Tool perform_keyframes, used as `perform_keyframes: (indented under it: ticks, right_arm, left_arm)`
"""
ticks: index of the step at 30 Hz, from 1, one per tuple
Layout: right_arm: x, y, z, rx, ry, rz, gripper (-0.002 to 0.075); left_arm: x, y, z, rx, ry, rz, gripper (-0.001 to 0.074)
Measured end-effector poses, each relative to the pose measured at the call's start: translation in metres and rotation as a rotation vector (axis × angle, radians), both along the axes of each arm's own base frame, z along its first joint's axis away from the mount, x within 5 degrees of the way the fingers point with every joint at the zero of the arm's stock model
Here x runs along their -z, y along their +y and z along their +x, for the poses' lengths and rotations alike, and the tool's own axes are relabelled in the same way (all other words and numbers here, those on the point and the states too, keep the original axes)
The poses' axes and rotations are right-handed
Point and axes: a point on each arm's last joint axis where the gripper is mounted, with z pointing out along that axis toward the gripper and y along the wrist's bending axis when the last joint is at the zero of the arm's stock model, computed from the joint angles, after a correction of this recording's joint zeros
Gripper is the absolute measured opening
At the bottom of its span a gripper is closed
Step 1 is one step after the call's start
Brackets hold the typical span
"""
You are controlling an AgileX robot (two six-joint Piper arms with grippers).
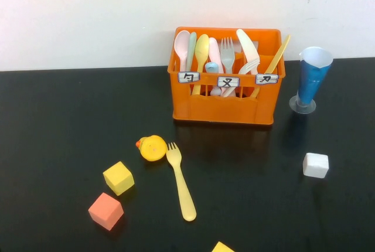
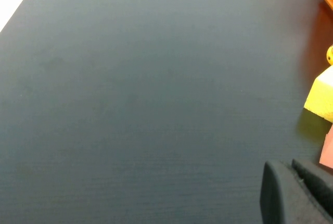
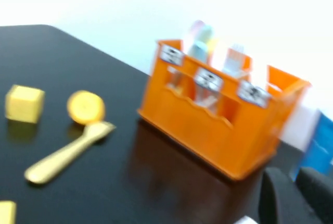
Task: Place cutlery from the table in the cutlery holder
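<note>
A yellow fork lies alone on the black table, tines toward the orange cutlery holder. The holder stands at the back and holds several utensils, among them a pale pink spoon and a mint-green spoon. Neither arm shows in the high view. My left gripper is shut and empty over bare table at the left. My right gripper is shut and empty, near the holder, with the fork farther off.
A yellow duck toy sits beside the fork's tines. A yellow cube and a salmon cube lie front left, another yellow cube at the front edge, a white cube at the right. A blue cone cup stands right of the holder.
</note>
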Motion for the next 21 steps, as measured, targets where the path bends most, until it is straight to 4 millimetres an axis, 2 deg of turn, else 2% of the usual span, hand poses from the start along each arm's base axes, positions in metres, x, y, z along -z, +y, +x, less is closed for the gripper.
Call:
perform_keyframes:
  ticks: [5,13,21]
  right_arm:
    - [0.010,-0.021,-0.001,0.168,-0.016,-0.002,0.0062]
    - [0.011,-0.052,-0.010,0.470,-0.045,-0.021,0.0062]
    - [0.023,-0.061,-0.026,0.591,0.001,0.019,0.0062]
  left_arm:
    - [0.000,0.000,0.000,0.000,0.000,0.000,-0.0001]
    - [0.000,0.000,0.000,0.000,0.000,0.000,-0.0001]
    - [0.000,0.000,0.000,0.000,0.000,0.000,-0.0001]
